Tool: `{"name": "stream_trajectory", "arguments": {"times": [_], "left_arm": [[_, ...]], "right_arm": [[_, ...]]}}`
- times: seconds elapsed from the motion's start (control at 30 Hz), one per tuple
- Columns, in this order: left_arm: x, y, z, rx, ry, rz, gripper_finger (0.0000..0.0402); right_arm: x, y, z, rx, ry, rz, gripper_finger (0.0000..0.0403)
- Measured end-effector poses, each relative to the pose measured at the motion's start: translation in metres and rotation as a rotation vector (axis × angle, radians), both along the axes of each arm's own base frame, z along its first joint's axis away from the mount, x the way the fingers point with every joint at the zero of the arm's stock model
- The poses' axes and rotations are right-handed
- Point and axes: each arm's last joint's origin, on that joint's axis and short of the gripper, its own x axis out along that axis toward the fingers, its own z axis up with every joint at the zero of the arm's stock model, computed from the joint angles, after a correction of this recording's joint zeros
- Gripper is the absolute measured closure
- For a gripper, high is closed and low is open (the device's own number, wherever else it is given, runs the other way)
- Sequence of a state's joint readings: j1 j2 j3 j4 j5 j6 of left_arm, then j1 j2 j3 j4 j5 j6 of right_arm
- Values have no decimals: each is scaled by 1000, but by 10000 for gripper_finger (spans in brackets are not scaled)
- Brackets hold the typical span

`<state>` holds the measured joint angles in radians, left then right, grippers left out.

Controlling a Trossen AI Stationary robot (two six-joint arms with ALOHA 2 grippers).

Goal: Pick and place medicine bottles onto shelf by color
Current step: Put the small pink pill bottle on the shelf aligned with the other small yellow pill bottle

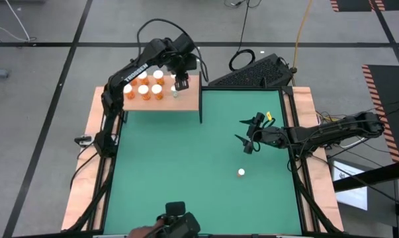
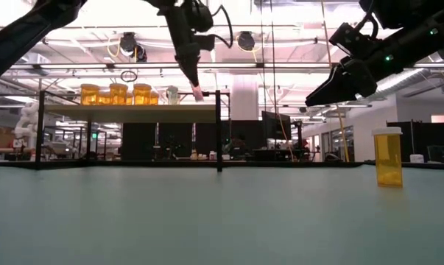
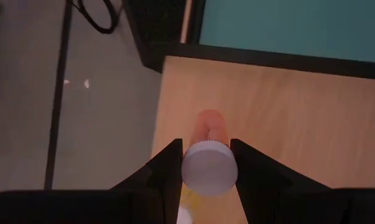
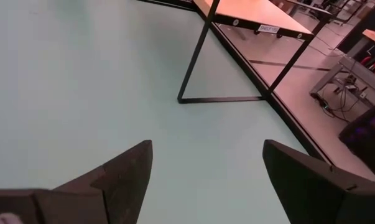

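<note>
Nearest me, one orange bottle (image 1: pixel 241 172) stands alone on the green mat (image 1: pixel 179 172). Beyond it to the right, my right gripper (image 1: pixel 247 132) hovers with jaws wide and empty. Farthest, at the far left, my left gripper (image 1: pixel 180 84) pinches a small white-capped bottle (image 3: pixel 209 165) over the shelf (image 1: pixel 186 102), beside six orange bottles (image 1: pixel 143 86).

We're in a robotics lab or workshop, a big open industrial hall. The desk (image 1: pixel 305 198) with its green mat (image 1: pixel 186 165) stands on a grey floor (image 1: pixel 40 66) marked with black tape lines and hazard stripes (image 1: pixel 384 82), cables (image 1: pixel 242 56) trailing across it. Beyond the desk, exposed ceiling pipes and lights (image 2: pixel 129 44), and dark workstations (image 2: pixel 273 129).
</note>
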<state>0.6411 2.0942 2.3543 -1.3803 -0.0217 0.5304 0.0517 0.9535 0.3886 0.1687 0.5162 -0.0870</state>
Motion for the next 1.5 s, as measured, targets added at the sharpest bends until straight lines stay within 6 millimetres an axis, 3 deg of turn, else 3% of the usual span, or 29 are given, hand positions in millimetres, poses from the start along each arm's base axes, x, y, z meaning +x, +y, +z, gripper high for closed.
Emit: {"name": "stream_trajectory", "arguments": {"times": [0.17,0.37,1.17,1.5], "left_arm": [[11,4,-19,-24,54,-36,273],[16,3,-28,-10,100,-36,273],[19,8,-33,22,124,-17,270],[19,8,-33,17,119,0,180]], "right_arm": [[0,0,0,11,-6,-8,102],[0,0,0,11,-4,-8,102],[-1,0,-2,10,17,-8,102],[-1,0,-2,10,17,-8,102]]}}
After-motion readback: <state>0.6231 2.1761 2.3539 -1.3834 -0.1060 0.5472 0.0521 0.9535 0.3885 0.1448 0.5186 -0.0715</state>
